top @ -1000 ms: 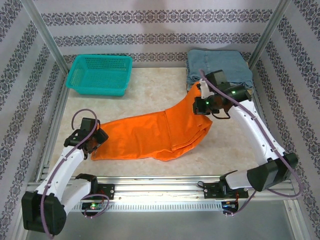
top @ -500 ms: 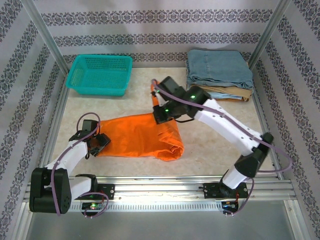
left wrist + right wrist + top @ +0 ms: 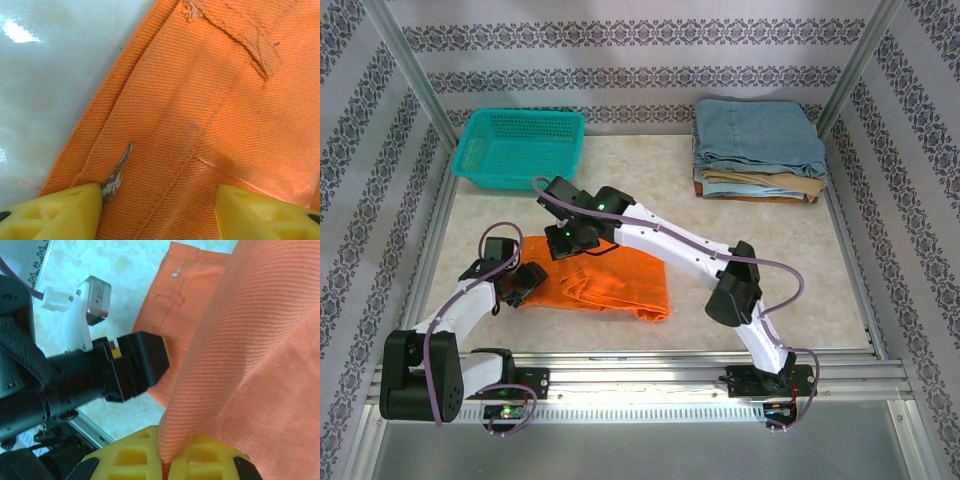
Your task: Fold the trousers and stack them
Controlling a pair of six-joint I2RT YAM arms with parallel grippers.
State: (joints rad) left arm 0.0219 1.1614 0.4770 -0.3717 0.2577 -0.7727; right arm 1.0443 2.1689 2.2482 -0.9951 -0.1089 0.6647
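Two arms are working the one orange pair of trousers [image 3: 620,285], which lies low and left of centre on the table [image 3: 790,260], well apart from the pile at the far right.

The right gripper [image 3: 563,243] is clamped on a fold of orange cloth. On the right wrist camera its yellow fingers [image 3: 210,460] are pinched tight, with fabric draped up and away from them. It hangs over the left end of the garment, so I judge the leg end is being brought across onto the waist end.

The left gripper [image 3: 523,283] sits at that left edge with its jaws apart. The left wrist camera shows them straddling flat cloth near a belt loop [image 3: 262,55], nipping nothing.

For progress, I would call it midway. The pair already lies doubled into a short, thick bundle, with a rounded crease at its right end. What looks left to do is to lay the held end down, let go, perhaps fold once more, then carry it to the folded denim pair [image 3: 758,140] lying on the tan pair [image 3: 760,185].

The cloth is bright, plain and soft, and rumpled along the near edge. The teal basket [image 3: 515,180] stands apart at the far left.
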